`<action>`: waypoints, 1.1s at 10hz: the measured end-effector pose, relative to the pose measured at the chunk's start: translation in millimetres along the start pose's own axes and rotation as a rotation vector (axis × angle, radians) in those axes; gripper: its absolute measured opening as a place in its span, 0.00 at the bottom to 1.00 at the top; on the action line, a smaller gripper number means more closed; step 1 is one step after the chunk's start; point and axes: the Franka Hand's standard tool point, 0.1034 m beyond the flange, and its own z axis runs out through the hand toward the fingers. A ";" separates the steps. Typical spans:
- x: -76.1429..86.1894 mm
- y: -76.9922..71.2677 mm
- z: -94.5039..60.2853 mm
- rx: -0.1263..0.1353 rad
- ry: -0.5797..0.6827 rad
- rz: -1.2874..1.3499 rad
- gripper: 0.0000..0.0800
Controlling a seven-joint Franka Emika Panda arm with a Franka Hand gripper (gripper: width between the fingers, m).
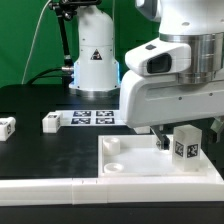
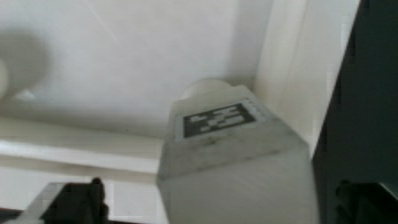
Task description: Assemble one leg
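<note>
The leg point(image 1: 186, 146) stands upright on the large white panel point(image 1: 130, 160), near the corner at the exterior view's right, its tag facing the camera. The gripper's open fingers stand on either side of it; in the wrist view the leg point(image 2: 228, 140) fills the space ahead of the dark fingertips point(image 2: 79, 200). The jaws do not press on it. While they are loose, a sideways nudge could tip the block or shift it off its socket. Other loose legs point(image 1: 52, 122) lie well apart on the black table point(image 1: 50, 150), by the marker board point(image 1: 95, 117).

Four legs point(image 1: 186, 146); one panel point(image 1: 150, 168)
</note>
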 end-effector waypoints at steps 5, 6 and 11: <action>0.0 0.1 0.0 0.000 0.000 0.002 0.36; 0.0 0.1 0.0 0.001 0.000 0.042 0.36; -0.5 5.2 0.7 0.045 0.015 0.637 0.36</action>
